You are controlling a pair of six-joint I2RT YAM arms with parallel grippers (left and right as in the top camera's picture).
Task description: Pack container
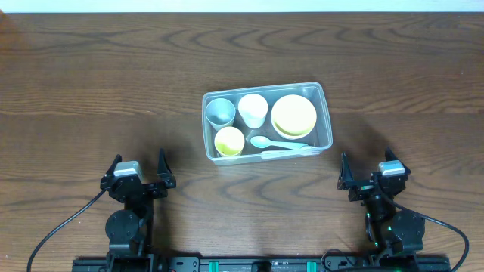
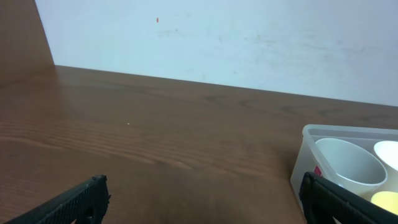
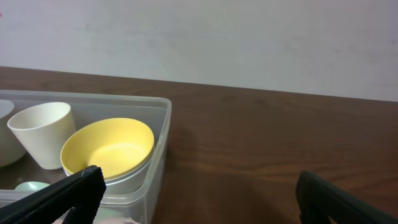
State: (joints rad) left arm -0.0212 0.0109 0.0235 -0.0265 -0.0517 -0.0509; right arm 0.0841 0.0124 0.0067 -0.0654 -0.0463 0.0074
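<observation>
The clear container (image 1: 327, 113) stands mid-table. It holds a grey cup (image 1: 220, 112), a white cup (image 1: 253, 109), a yellow bowl (image 1: 294, 115) stacked in a grey one, a small yellow bowl (image 1: 229, 140) and a pale spoon (image 1: 266, 142) beside a white utensil. My left gripper (image 1: 139, 169) is open and empty, near the front edge left of the container. My right gripper (image 1: 370, 170) is open and empty, just right of the container's front corner. The left wrist view shows the container's corner (image 2: 305, 146) and the grey cup (image 2: 348, 165). The right wrist view shows the container (image 3: 163, 134), yellow bowl (image 3: 109, 146) and white cup (image 3: 42, 132).
The brown wooden table (image 1: 91, 91) lies around the container. A pale wall (image 2: 249, 43) stands behind the table's far edge. Black cables run from both grippers towards the front edge.
</observation>
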